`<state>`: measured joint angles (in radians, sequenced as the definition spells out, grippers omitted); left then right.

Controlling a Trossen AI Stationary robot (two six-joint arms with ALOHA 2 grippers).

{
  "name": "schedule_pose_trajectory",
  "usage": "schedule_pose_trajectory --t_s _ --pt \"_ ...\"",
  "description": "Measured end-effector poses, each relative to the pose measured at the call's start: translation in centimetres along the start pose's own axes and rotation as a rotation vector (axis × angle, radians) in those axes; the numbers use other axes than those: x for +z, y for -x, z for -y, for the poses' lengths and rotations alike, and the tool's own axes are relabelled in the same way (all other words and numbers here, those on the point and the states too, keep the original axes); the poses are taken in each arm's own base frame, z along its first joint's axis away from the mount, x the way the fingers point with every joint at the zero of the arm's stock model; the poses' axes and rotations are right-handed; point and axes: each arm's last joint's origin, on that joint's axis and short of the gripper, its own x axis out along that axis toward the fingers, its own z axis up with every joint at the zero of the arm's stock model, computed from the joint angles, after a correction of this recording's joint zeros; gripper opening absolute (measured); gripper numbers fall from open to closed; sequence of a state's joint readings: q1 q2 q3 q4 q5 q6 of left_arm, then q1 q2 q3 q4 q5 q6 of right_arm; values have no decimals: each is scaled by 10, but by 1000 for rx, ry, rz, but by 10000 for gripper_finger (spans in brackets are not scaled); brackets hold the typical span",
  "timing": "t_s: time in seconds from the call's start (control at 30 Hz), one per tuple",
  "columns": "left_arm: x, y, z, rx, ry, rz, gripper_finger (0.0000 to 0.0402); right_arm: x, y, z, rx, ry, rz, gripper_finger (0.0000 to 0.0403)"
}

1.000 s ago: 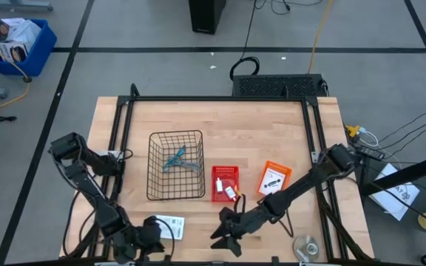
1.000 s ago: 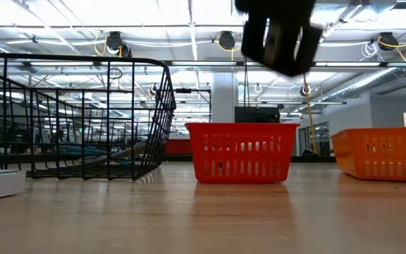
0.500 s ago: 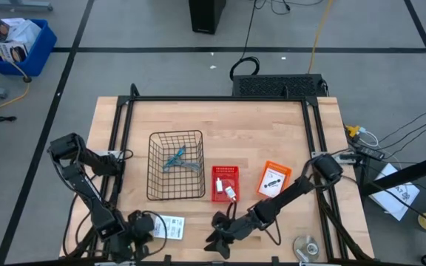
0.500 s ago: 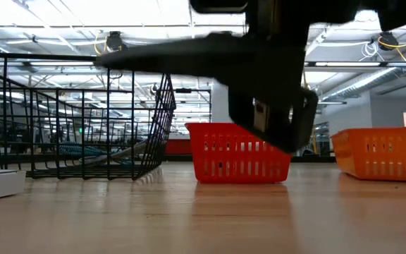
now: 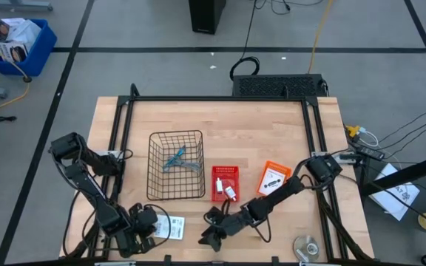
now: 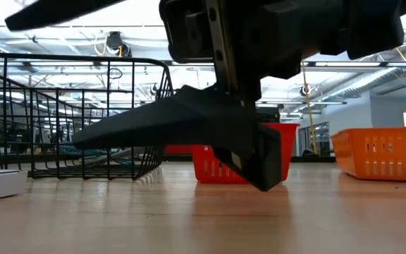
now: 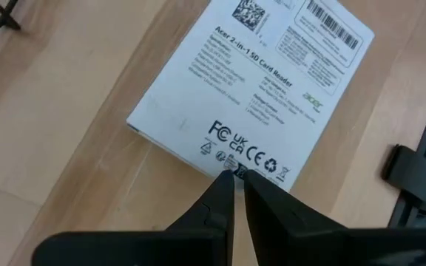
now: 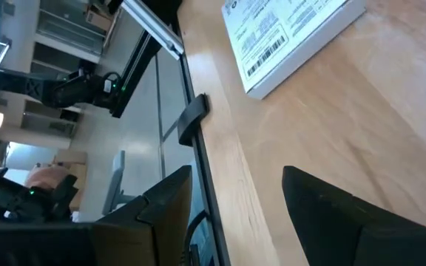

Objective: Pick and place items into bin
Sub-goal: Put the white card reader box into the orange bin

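On the wooden table (image 5: 272, 133), the flat card packet (image 7: 254, 89) looks light and stiff, best pinched by an edge; left gripper (image 7: 234, 176) closed beside it, right gripper (image 8: 235, 199) spread apart.

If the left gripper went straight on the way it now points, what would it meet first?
Probably the flat white printed card packet on the wooden table. In the left wrist view the left gripper, fingers nearly together, aims at the packet's near edge. Whether the fingertips already touch it cannot be told.
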<state>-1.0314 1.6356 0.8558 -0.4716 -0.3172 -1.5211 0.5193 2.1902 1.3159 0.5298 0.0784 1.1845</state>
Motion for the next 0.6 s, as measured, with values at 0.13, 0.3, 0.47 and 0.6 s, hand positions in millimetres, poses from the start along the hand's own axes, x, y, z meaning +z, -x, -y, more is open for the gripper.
schedule_pose_trajectory --t_s 0.13,0.3,0.47,0.6 --pt "0 0 0 -1 3 -1 37 1 0 -1 12 17 7 203" --pt "0 -8 0 22 24 -3 22 1 0 -1 17 18 9 203" --pt "1 -27 5 7 67 -22 10 2 0 0 6 11 11 203" --pt "4 -30 9 -41 49 -23 17 8 0 3 -8 -18 15 203"
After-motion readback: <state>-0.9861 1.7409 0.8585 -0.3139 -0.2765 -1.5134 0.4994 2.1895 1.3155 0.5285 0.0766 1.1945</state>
